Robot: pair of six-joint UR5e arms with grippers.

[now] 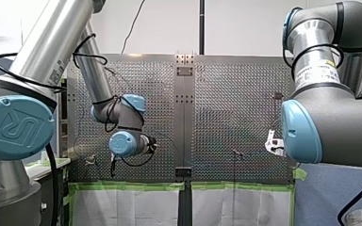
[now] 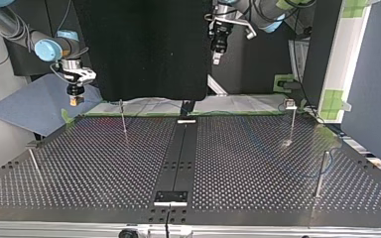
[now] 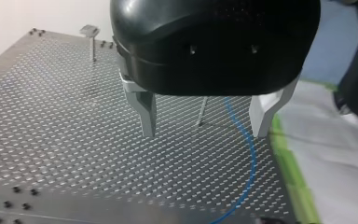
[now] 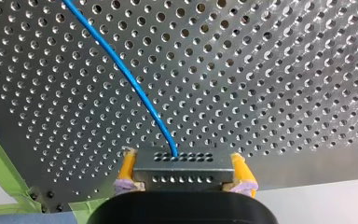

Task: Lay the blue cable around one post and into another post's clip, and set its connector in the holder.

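Right wrist view has my right gripper clamped by its yellow pads on the metal connector, with the blue cable running ahead of it over the perforated table. As I judge it, a sideways pull could twist the connector in the pads or snag the cable on a post. My left gripper hangs above the table, wide and empty. That post stands ahead between its fingers, and the cable lies below beside one finger.
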